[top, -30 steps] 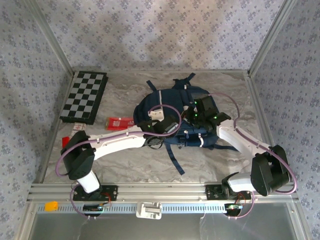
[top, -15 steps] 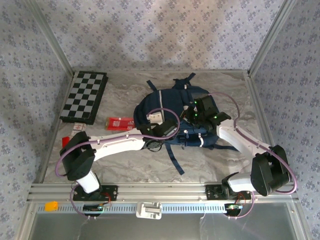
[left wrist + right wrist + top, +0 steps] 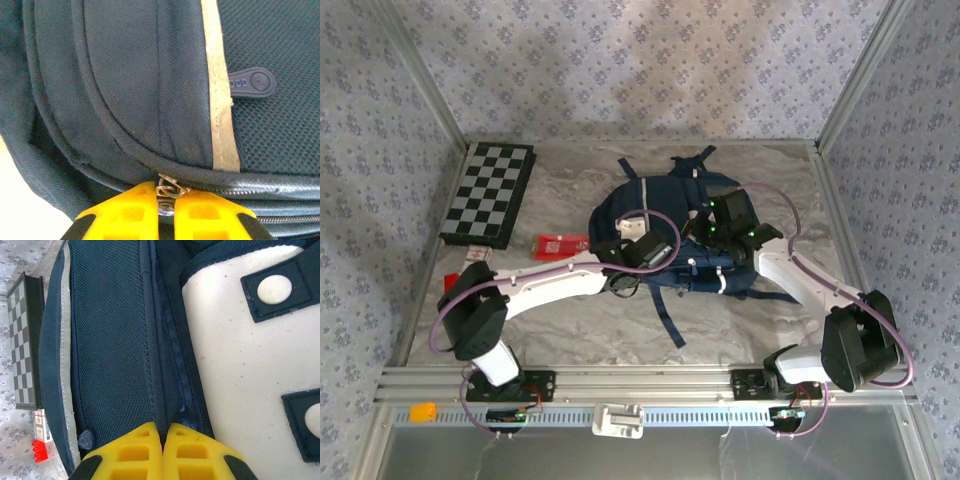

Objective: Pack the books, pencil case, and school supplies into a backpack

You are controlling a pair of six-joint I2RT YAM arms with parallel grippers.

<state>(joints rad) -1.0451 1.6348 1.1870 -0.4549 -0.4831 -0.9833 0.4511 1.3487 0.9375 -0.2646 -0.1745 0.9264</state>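
Left pincer (image 3: 167, 200): shut tight, yellow fingers (image 3: 125, 212) nipping the metal zipper pull (image 3: 169, 190) right at the tips!
Zipper pull: sits just under the dark rounded piping on the backpack (image 3: 665, 210), with the zipper track running off to the right.
Pale strip (image 3: 217, 95): a worn band running up the navy fabric above the left pincer, with a dark rubber tab (image 3: 252, 81) beside it on the mesh.
Right pincer (image 3: 162, 437): closed too, tips pressed together and a ridge of the backpack's blue fabric pinched between them.
White-grey patch (image 3: 235, 355): just right of that ridge, dark corner tabs with pale snaps.
Backpack position: lying flat mid-counter, both arms reaching in over it.
Pencil case (image 3: 560, 245): red, flat on the counter (image 3: 570, 325), just left of the backpack and outside it.
Checkered board (image 3: 488, 193): at the far left, beyond the pencil case.
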